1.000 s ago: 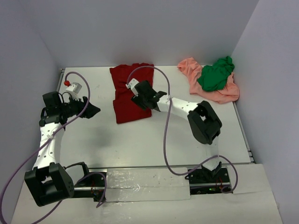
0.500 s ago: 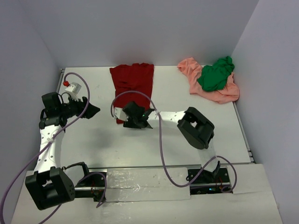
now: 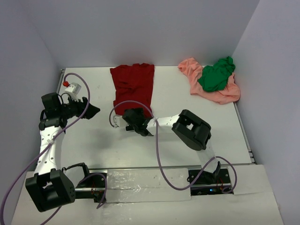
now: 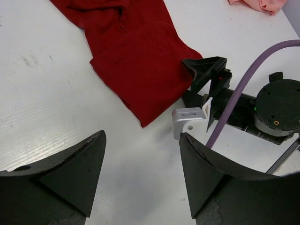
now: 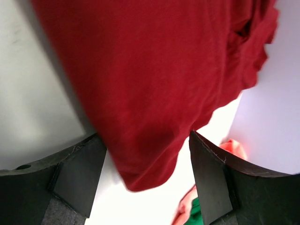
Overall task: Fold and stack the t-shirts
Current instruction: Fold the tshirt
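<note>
The dark red t-shirt (image 3: 133,86) lies flat at the back middle of the table, also in the left wrist view (image 4: 136,56) and the right wrist view (image 5: 154,70). My right gripper (image 3: 136,114) sits low at the shirt's near end, open, with the cloth's near corner lying between its fingers (image 5: 213,183) and no grip on it. My left gripper (image 3: 93,110) hovers open and empty over bare table left of the shirt (image 4: 140,180). The green t-shirt (image 3: 216,75) lies crumpled on the salmon-pink t-shirt (image 3: 220,95) at the back right.
White table (image 3: 159,145) enclosed by pale walls at the back and both sides. A purple cable (image 3: 161,154) loops from the right arm over the table. The right arm's elbow (image 3: 192,129) sits mid-table. A small white and red unit (image 3: 70,86) sits at the left edge.
My right gripper has drawn back from the middle of the red shirt to its near end, dropping low to the table. The left arm has barely moved.
</note>
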